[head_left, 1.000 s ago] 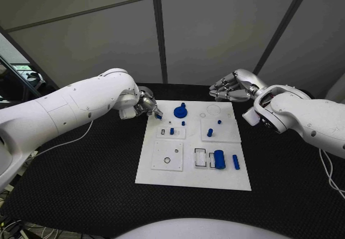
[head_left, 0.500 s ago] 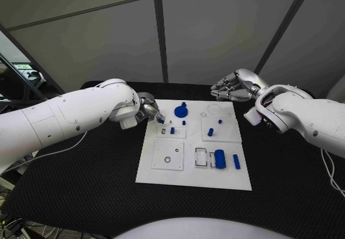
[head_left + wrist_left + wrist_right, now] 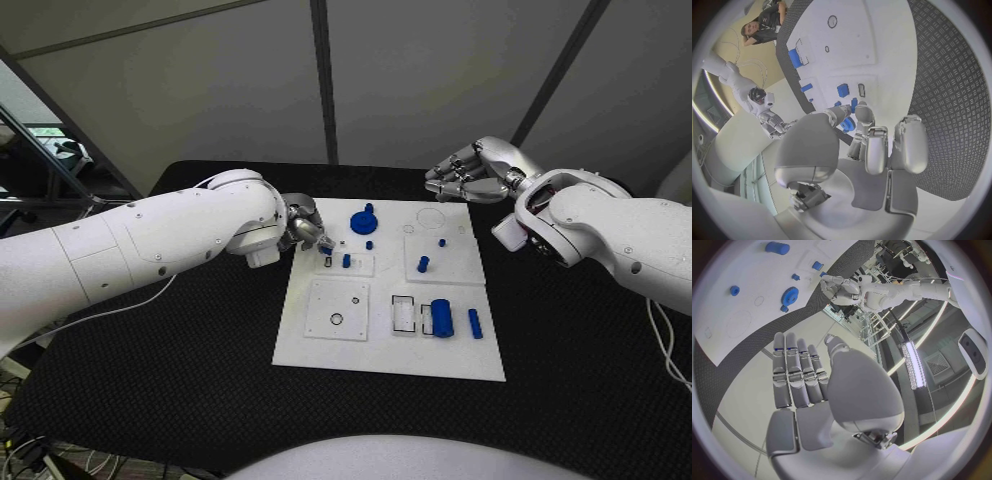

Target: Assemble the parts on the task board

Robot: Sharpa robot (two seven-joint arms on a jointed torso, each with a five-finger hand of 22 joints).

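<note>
In the head view the white task board point(image 3: 389, 300) lies in the middle of the black table point(image 3: 173, 380), carrying several blue parts: a blue gear point(image 3: 362, 224) near its far edge, a small blue peg point(image 3: 421, 265) on the right-hand raised tile, a large blue cylinder point(image 3: 441, 318) in the near right area with a slim blue pin point(image 3: 475, 324) just beside it, and a small blue block point(image 3: 346, 261) on the left-hand tile. The left hand point(image 3: 304, 226) hovers at the board's far left corner, its fingers drawn together around a small blue part point(image 3: 326, 248) just beside that block. The right hand point(image 3: 467, 172) sits beyond the board's far right corner, well apart from the parts, fingers loosely curled and holding nothing. In the left wrist view the left hand point(image 3: 861, 150) reaches toward the task board point(image 3: 879, 45); its fingertips point(image 3: 862, 114) close narrowly on the small blue part point(image 3: 847, 124), with the small blue block point(image 3: 842, 90) and the large blue cylinder point(image 3: 794, 57) farther along the board. In the right wrist view the right hand point(image 3: 811, 390) shows its fingers point(image 3: 795, 370) straight, side by side and empty, above the table's edge, while the task board point(image 3: 729, 325) beyond them bears the blue gear point(image 3: 790, 295) and the large blue cylinder point(image 3: 777, 247).
</note>
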